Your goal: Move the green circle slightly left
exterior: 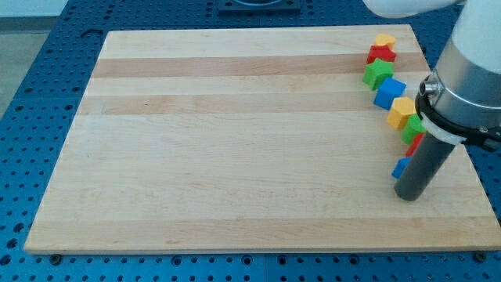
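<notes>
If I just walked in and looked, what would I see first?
First, the crooked line of coloured blocks down the board's right edge: yellow heart at the view's top, then red block, green star, blue block and yellow block. Then the big dark rod, my tip resting at the line's lower end.

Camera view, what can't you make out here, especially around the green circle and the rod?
- Green block: right edge behind the arm; shape unclear, so I cannot confirm it is the circle.
- Red block: only a sliver shows beside the rod.
- Lower blue block: partly covered; shape unclear.
- My tip: visible just below that blue block; contact uncertain.
- Arm: cut off by the view's top and right edges.
</notes>
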Action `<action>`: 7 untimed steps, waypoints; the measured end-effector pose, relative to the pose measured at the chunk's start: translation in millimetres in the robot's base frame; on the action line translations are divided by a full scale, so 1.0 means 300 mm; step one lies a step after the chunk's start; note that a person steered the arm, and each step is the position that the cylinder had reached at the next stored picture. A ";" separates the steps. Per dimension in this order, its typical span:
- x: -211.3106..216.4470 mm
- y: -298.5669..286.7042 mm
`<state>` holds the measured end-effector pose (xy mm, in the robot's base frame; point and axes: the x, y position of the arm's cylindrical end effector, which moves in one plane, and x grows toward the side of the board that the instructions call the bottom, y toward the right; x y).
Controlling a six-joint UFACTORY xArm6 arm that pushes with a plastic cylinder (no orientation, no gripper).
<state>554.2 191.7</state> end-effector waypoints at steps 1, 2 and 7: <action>0.123 -0.060; 0.214 -0.051; -0.335 0.276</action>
<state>453.8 274.5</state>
